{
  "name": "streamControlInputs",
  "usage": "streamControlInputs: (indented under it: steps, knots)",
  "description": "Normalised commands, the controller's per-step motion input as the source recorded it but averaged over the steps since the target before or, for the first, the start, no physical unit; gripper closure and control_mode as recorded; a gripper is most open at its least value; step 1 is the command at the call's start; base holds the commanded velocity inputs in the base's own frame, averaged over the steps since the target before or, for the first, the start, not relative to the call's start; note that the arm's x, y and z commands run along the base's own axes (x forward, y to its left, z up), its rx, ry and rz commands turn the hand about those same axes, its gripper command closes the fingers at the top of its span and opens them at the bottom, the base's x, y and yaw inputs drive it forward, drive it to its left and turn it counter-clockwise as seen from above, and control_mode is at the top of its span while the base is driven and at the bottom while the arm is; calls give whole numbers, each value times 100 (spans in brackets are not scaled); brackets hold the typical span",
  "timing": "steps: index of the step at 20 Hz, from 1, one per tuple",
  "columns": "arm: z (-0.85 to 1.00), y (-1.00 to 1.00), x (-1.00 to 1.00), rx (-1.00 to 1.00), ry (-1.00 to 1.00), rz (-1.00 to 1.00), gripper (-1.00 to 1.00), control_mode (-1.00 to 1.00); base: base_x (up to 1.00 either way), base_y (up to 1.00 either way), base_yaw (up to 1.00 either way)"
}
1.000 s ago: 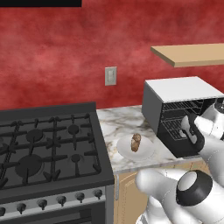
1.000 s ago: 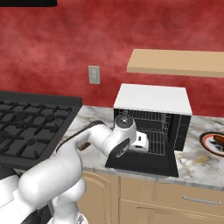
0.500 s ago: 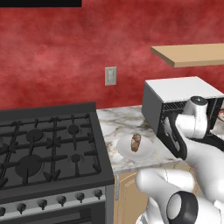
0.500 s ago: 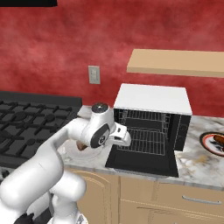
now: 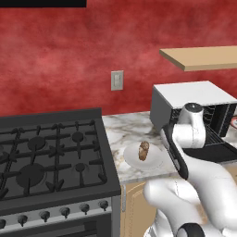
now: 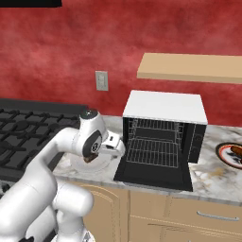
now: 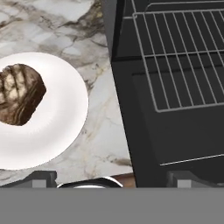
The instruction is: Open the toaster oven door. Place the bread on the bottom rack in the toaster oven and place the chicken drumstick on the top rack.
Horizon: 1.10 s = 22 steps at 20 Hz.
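The gas stove (image 5: 51, 157) is the biggest thing here, standing to the left of the toaster oven (image 6: 163, 137), with a stretch of marble surface (image 5: 122, 132) between them. A wooden shelf (image 6: 189, 66) hangs on the red wall above the toaster oven. The toaster oven door (image 6: 153, 172) already lies folded down flat in front of the toaster oven, and the wire racks (image 7: 175, 57) inside are bare, so by my reading the opening step is done and loading has not begun.

Just left of the toaster oven door sits a white plate (image 7: 65, 131) carrying the bread (image 7: 19, 98), a dark-crusted, sliced chunk. On the far side of the toaster oven, to its right, a red-rimmed white plate (image 6: 231, 156) holds what may be the chicken drumstick; it is too small to be sure.

The pincer (image 7: 111, 177) hangs above the surface between the white plate and the toaster oven door, its fingertips (image 7: 41, 178) spread wide with nothing between them.

The bread looks light and fairly firm at the crust but likely to crush or crumble if squeezed hard. I would take it across its narrower sides, near the middle, with a gentle close.
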Motion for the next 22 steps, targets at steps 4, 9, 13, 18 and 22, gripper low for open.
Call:
streamControlInputs:
  steps: [4,9,13,18,22]
  knots:
    - [0,56,3,0,1,-7,-100,-100,0,0,0]
    - [0,44,1,2,0,-1,-100,-100,0,0,0]
    - [-1,42,21,2,-2,-3,-100,-100,0,0,0]
    - [0,40,32,7,0,-11,-100,-100,0,0,0]
    - [0,35,27,9,0,-10,-100,-100,0,0,0]
